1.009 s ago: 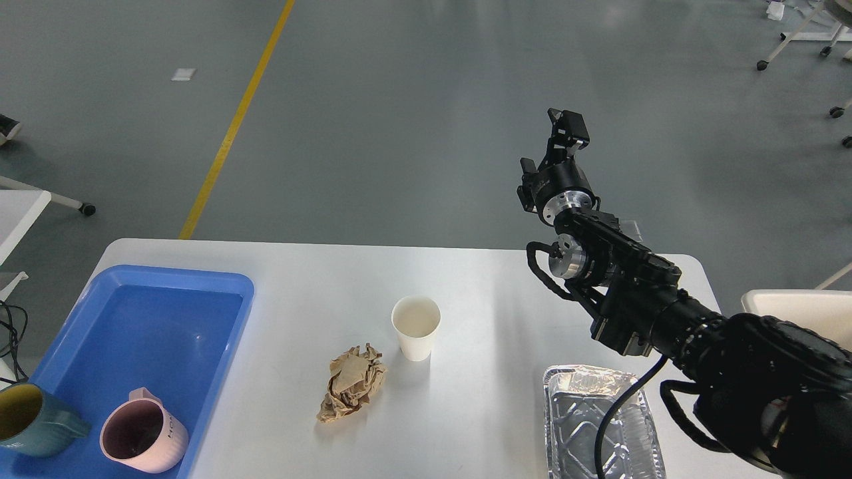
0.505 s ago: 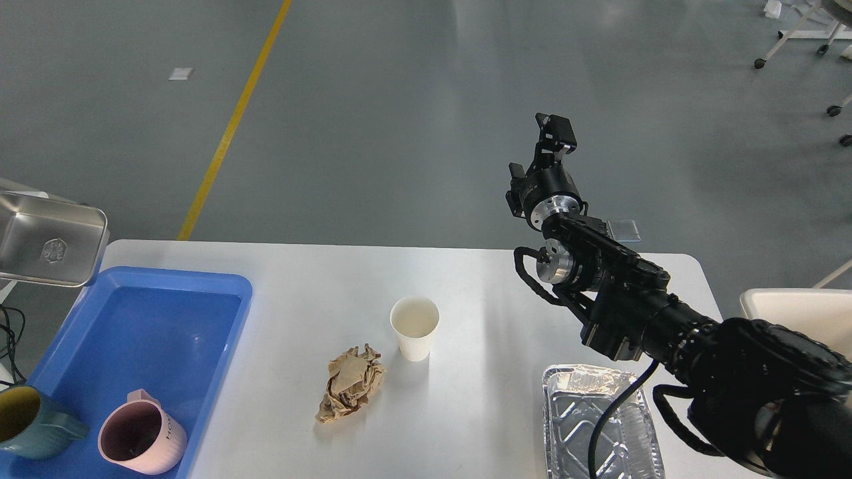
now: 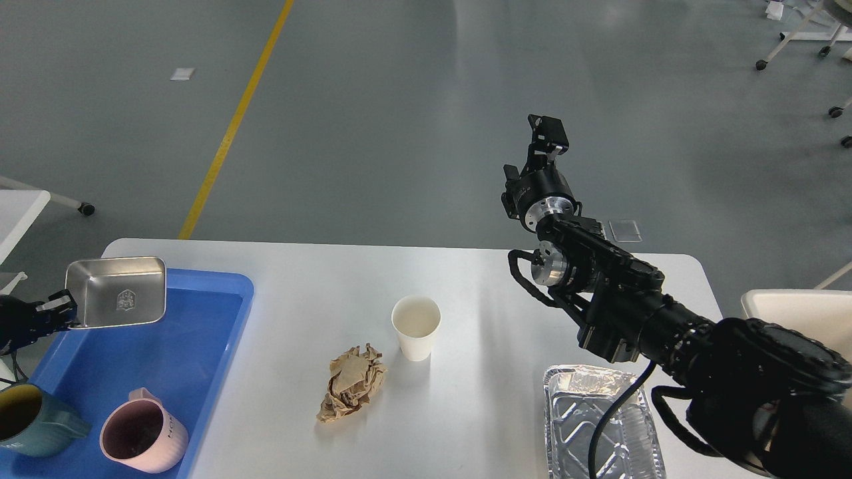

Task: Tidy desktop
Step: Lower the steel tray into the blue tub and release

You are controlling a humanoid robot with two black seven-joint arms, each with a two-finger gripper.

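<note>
Nearest, 2 mugs (image 3: 80,426) sit in the blue tray (image 3: 219,332) on the desktop (image 3: 479,392). Left gripper (image 3: 63,309) pinches a steel pan (image 3: 118,293) over it; lower level, clear of the mugs. Right gripper (image 3: 542,136), raised beyond: open.

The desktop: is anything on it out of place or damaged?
Yes. A crumpled brown paper ball lies loose on the desktop, just left-front of the upright white paper cup. It looks like trash. Nothing appears spilled.

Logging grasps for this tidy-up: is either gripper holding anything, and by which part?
The left gripper grips the steel tray by its left rim, above the blue tray. The right gripper holds nothing.
</note>
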